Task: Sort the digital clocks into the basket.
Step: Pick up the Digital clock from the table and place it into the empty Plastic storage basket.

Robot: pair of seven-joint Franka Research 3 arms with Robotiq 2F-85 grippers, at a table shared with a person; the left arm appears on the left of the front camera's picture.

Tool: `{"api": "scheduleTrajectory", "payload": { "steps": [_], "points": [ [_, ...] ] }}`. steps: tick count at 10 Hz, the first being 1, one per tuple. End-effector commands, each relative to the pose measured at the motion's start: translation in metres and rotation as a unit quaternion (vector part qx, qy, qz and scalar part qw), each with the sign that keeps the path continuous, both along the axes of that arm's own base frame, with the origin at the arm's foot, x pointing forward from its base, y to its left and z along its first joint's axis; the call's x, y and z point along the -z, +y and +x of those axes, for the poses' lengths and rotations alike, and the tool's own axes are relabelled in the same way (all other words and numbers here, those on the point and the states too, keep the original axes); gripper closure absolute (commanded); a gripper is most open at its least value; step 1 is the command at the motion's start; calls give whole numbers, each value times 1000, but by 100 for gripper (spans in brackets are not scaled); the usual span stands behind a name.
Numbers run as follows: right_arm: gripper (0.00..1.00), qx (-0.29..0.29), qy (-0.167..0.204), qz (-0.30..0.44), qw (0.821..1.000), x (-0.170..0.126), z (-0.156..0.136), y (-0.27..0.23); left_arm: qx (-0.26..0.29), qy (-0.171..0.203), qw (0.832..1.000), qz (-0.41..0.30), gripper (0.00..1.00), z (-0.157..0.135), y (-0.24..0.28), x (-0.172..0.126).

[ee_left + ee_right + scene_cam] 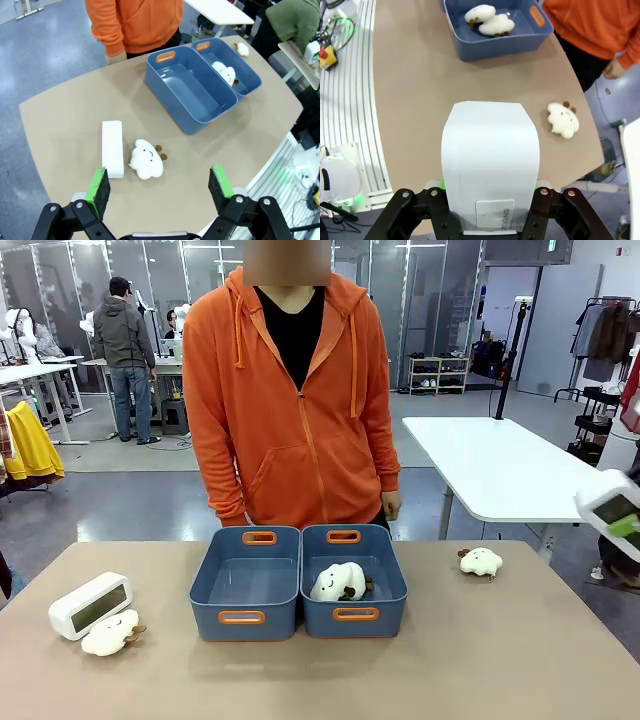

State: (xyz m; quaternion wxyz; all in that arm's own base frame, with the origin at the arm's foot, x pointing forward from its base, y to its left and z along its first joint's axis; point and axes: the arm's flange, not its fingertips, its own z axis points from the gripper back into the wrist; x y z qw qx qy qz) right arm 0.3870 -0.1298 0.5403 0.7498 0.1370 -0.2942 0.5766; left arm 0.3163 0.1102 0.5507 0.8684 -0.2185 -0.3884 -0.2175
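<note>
White plastic sits clamped between the fingers of the right hand: one digital clock, raised at the front view's right edge. The left hand hangs, pads wide apart, over the worktop, where the second clock lies lower left beside a plush toy. Two blue baskets stand upper centre.

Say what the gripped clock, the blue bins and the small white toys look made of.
The clock is likely hard plastic: smooth matte white shell, rounded moulded edges.
The bins look like moulded plastic: smooth blue walls with a faint sheen, orange handle rims.
The toys seem to be soft plush fabric: fuzzy surface, lumpy outline.
</note>
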Motion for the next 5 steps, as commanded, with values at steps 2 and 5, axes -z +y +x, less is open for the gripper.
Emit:
{"api": "scheduleTrajectory", "payload": {
  "steps": [2,5],
  "points": [
    [100,-59,-47,-47,996,-39,17,157,7,-1,1000,-5,0,0,0,0],
    [100,-56,-73,-72,993,-42,17,310,7,-1,1000,-5,0,0,0,0]
  ]
}}
